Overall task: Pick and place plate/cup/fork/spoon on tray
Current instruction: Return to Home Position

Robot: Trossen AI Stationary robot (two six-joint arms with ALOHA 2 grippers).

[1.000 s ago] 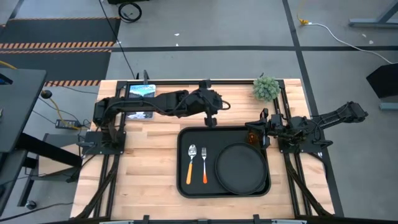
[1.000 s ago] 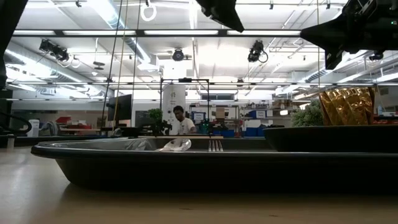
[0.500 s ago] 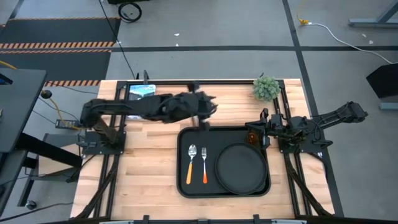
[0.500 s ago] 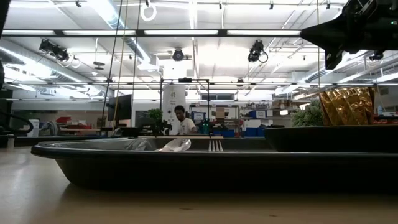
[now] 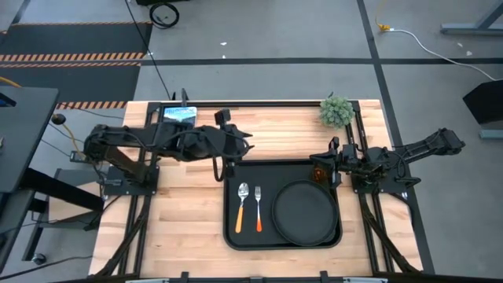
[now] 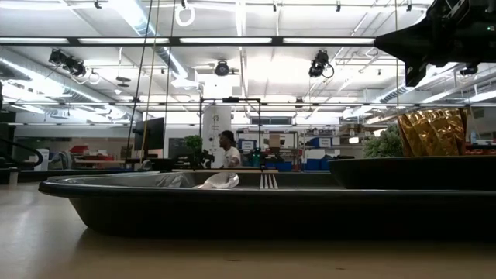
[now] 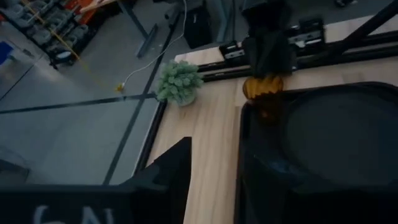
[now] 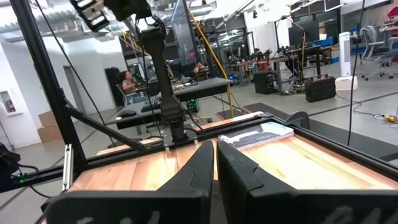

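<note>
Cup sits at the tray's 2 o'clock corner beside your right gripper, fingers pressed together; left claw: cannot tell.

The right gripper is beside the cup (overhead); plate fully in view.

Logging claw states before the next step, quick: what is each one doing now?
Left claw: open, holding nothing.
Right claw: shut, holding nothing.
</note>
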